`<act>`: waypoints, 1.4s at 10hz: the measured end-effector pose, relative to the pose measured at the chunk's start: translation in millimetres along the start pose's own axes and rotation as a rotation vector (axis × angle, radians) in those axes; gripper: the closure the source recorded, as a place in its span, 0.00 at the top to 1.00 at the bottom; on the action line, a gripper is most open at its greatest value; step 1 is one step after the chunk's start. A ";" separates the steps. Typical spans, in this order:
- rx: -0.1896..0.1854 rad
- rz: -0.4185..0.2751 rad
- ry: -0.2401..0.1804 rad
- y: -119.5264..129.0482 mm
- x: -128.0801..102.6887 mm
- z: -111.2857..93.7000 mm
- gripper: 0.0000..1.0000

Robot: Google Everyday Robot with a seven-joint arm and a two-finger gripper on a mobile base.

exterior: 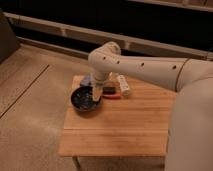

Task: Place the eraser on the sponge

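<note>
A white oblong block, likely the sponge (123,85), lies on the wooden table (125,130) near its far edge. Just left of it sits a flat dark-topped pad with a red lower edge, likely the eraser (110,92). The two lie side by side, the eraser not on the sponge. My gripper (95,94) hangs from the white arm (140,67) and points down at the right rim of a dark bowl (83,101), close to the eraser's left end. Nothing shows in the gripper.
A blue-grey object (86,80) lies behind the bowl at the table's far left corner, partly hidden by the arm. The table's left and near edges drop to a speckled floor (30,115). A dark wall with rails runs behind.
</note>
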 end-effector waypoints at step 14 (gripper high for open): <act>0.031 0.020 -0.022 -110.5 75.1 59.9 0.65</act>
